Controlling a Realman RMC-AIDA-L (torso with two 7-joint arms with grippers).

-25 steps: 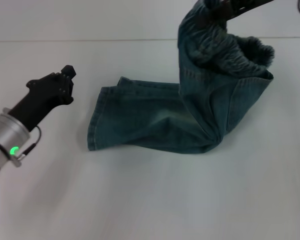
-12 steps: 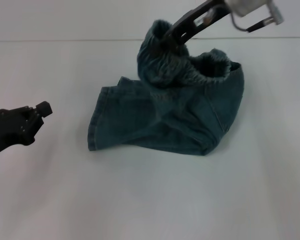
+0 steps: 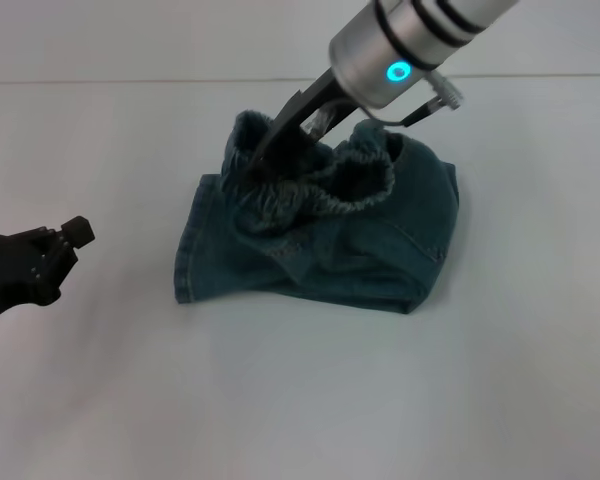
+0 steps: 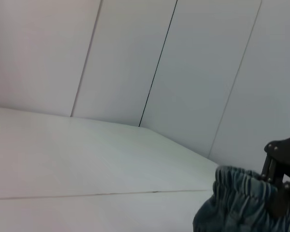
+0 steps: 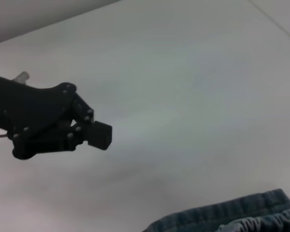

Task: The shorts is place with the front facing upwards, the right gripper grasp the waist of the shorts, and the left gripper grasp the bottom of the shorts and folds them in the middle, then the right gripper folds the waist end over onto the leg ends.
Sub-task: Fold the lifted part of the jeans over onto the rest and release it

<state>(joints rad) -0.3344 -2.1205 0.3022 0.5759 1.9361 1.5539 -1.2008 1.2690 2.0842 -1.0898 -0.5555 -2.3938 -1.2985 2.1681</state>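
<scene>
Landmark: the denim shorts [image 3: 320, 245], lying on the white table [image 3: 310, 400], already folded once lengthwise.

Right gripper: the right gripper [image 3: 263, 165] comes down from the far side of the shorts, its black jaws clamped on the waist of the shorts [image 3: 325, 190]. The ruched band is bunched and raised above the rest of the denim, over the half nearer the hems.

Leg ends: the bottom of the shorts [image 3: 187, 245] lies flat at the shorts' left edge, hems roughly stacked. The waist is above the cloth just inside that edge, not laid down on it.

Left gripper: the left gripper [image 3: 65, 245] is off the shorts' left side, well apart from the hems and holding nothing; the right wrist view shows its fingertips [image 5: 97, 135] closed together.

Step (judgement): last fold, waist over onto the leg ends, late but not finished.

Risk 1: the band is held as a crumpled knot. Released this way, it would likely land as a lump short of the hems rather than a flat edge-to-edge fold.

Risk 2: carrying the waist further may drag the lower layer along, shifting the hems or opening the first fold.

Risk 3: loose denim hanging under the jaws could roll under itself as the gripper lowers.

Surroundings: bare table around the shorts; a pale panelled wall [image 4: 135, 58] behind it.

Obstruction: nothing lies between waist and hems. The left gripper is the nearest object beyond them, clear of the path as it stands.
</scene>
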